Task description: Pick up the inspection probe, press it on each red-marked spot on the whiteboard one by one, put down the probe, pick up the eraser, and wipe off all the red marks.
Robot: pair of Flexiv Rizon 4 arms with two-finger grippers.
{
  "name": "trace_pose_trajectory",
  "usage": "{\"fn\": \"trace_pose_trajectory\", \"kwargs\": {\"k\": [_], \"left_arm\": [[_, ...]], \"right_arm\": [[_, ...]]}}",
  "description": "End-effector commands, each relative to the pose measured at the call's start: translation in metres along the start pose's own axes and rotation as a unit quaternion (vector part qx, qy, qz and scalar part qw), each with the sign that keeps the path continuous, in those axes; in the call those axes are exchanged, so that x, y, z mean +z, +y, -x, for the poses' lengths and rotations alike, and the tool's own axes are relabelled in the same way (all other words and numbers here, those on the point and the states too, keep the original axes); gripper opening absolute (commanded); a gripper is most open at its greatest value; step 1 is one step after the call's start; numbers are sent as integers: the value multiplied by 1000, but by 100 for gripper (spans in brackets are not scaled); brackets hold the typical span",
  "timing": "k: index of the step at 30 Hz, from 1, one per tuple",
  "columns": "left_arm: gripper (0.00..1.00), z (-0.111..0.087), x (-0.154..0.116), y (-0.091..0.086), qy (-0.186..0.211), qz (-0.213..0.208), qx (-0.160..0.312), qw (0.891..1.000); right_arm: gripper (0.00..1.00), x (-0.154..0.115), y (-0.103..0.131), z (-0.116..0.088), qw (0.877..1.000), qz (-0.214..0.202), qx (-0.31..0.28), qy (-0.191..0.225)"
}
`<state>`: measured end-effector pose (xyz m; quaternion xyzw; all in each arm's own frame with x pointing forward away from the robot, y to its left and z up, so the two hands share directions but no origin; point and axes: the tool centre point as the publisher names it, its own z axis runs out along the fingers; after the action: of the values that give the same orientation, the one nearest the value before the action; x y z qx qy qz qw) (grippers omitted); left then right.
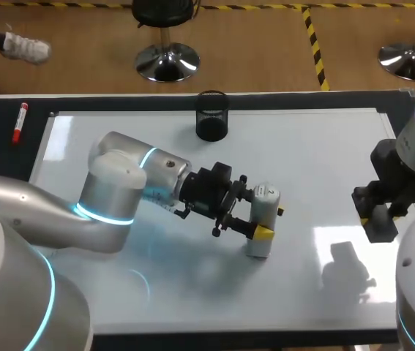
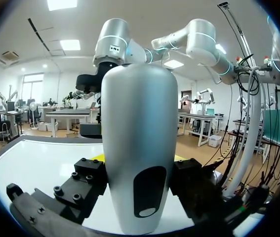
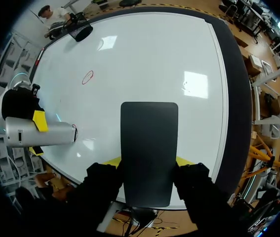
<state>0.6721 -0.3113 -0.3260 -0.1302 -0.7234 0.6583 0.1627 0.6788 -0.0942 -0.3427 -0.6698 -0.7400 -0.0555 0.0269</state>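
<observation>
The white inspection probe [image 1: 263,203] stands upright on the whiteboard [image 1: 324,161], a little right of its middle, with my left gripper [image 1: 269,221] shut on it from both sides. In the left wrist view the probe [image 2: 139,123] fills the space between the fingers of that gripper [image 2: 140,173]. My right gripper [image 1: 378,216] hovers over the board's right edge, shut on the black eraser [image 3: 148,133]. In the right wrist view the probe [image 3: 41,134] has its tip against a small red mark [image 3: 74,129]. A red oval mark [image 3: 87,77] lies further up the board.
A black mesh pen cup [image 1: 212,115] stands at the board's far edge, near the middle. A red marker [image 1: 20,121] lies on the dark table left of the board. The left arm's bulky elbow [image 1: 116,190] hangs over the board's left half.
</observation>
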Motion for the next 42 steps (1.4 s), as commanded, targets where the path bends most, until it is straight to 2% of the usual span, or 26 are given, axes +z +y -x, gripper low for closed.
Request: {"fn": "trace_pose_trajectory", "kwargs": {"k": [1,42], "left_arm": [[0,-3,1,7,-7,0,0,1000],[0,-5,0,7,-9,-1,3,1000]], "right_arm": [[0,-1,-1,1,1000,1,-1,1],[0,-1,-1,1,1000,1,-1,1]]}}
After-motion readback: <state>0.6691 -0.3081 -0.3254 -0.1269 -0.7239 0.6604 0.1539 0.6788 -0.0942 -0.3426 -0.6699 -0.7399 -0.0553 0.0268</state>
